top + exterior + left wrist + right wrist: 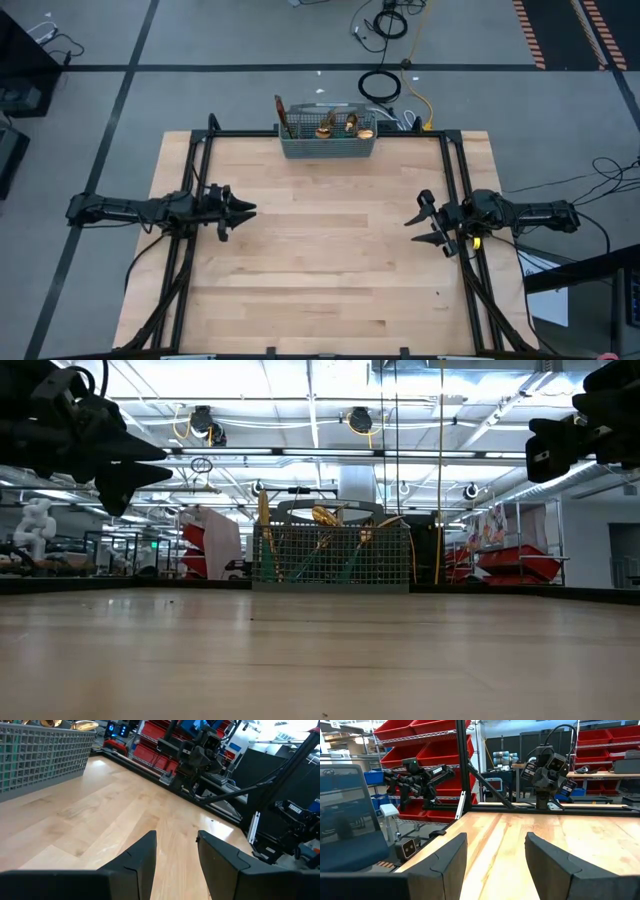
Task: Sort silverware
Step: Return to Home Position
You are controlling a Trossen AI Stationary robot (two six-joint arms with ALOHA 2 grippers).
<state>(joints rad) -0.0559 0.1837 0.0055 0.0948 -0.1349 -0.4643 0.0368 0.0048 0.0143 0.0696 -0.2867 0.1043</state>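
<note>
Now the gold-headed, teal-handled silverware (330, 125) is standing in the grey wire-mesh basket (327, 150), far centre; light, stiff and slippery, it is likely best pinched mid-handle. At either side the left gripper (240, 214) and the right gripper (420, 222) are hovering empty, fingers spread.

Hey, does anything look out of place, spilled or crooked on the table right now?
Nothing stands out. The silverware stands in the basket at the table's far edge, and I see no pieces on the wood. The left gripper and right gripper hover open and empty at the sides.
</note>
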